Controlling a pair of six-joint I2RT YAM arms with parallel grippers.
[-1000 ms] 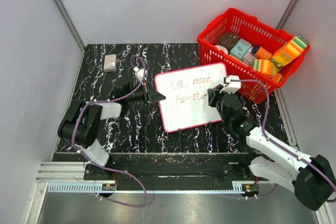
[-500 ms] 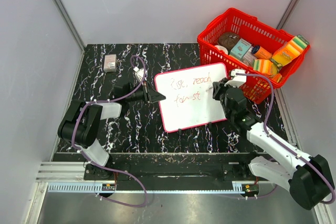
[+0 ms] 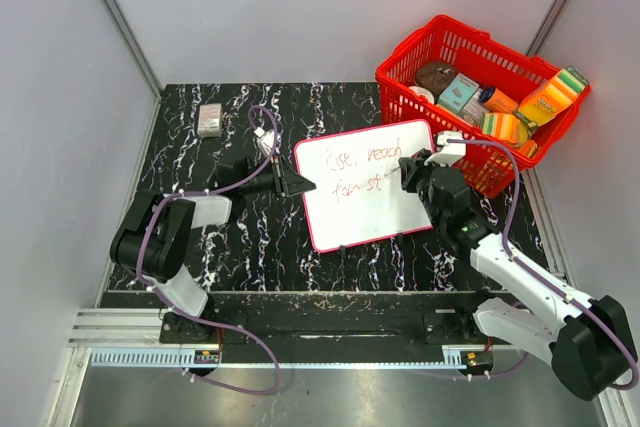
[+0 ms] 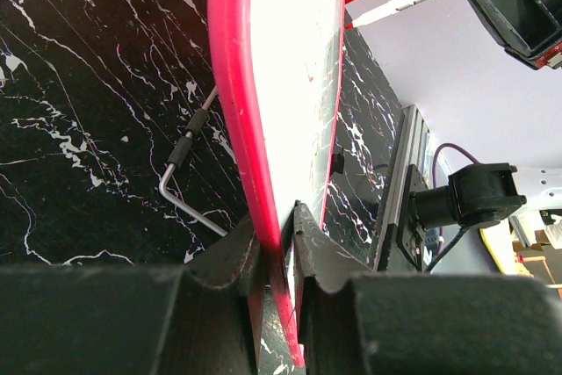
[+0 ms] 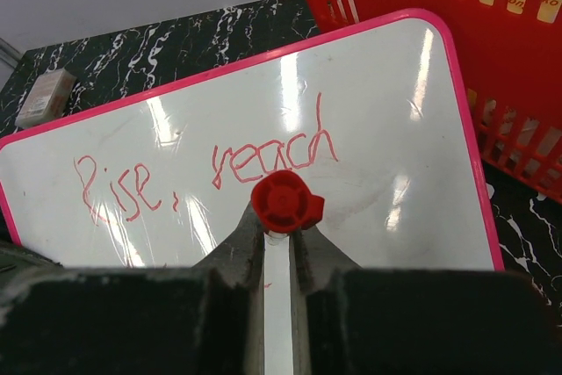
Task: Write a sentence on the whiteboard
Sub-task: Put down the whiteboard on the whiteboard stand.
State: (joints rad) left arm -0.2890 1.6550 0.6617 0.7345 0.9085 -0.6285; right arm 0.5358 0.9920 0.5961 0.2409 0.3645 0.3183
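While the left gripper [image 3: 292, 183] is pinching the left edge of the whiteboard [image 3: 350, 217], its fingers [image 4: 312, 256] are pressing together on the thin red rim. The board is propped up at a slant near the middle of the tabletop [image 3: 250, 237], its far right corner just beside the red basket [image 3: 420, 117] in the far right corner. The right gripper [image 3: 412, 172] is hovering over the board's right side, its fingers clamping a marker [image 5: 286, 202] with a red end. The sentence [image 5: 272, 157] is reading "Rise, reach" above a shorter second row. Whether the marker tip is touching the board cannot be told. A small grey eraser [image 3: 209, 119] is sitting near the far left corner.
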